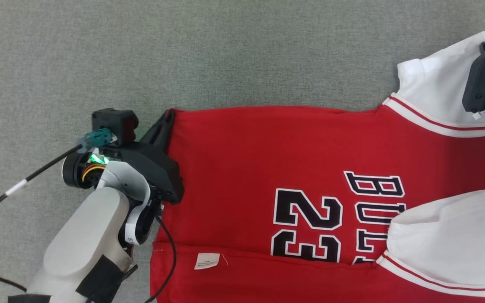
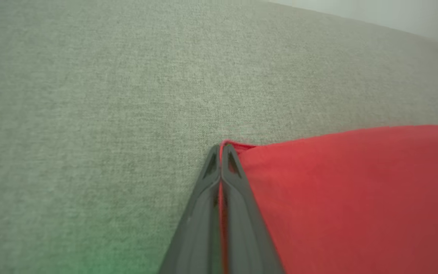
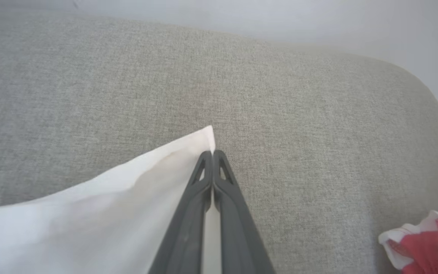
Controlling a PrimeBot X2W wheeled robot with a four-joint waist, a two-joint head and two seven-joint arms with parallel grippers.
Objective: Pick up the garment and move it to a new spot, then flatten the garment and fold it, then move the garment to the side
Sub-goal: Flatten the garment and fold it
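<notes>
The red jersey (image 1: pixel 246 160) lies spread on the grey fabric surface (image 1: pixel 183 50), filling the head view from centre toward four o'clock. The left fingers (image 2: pixel 203 190) are clamped on its hem corner (image 2: pixel 238 146) at ten o'clock. The right fingers (image 3: pixel 196 198) pinch the white sleeve (image 1: pixel 436 80) tip at two o'clock.

Smooth matt cloth garment (image 1: pixel 242 147) on coarse woven grey fabric surface (image 1: pixel 183 50)
</notes>
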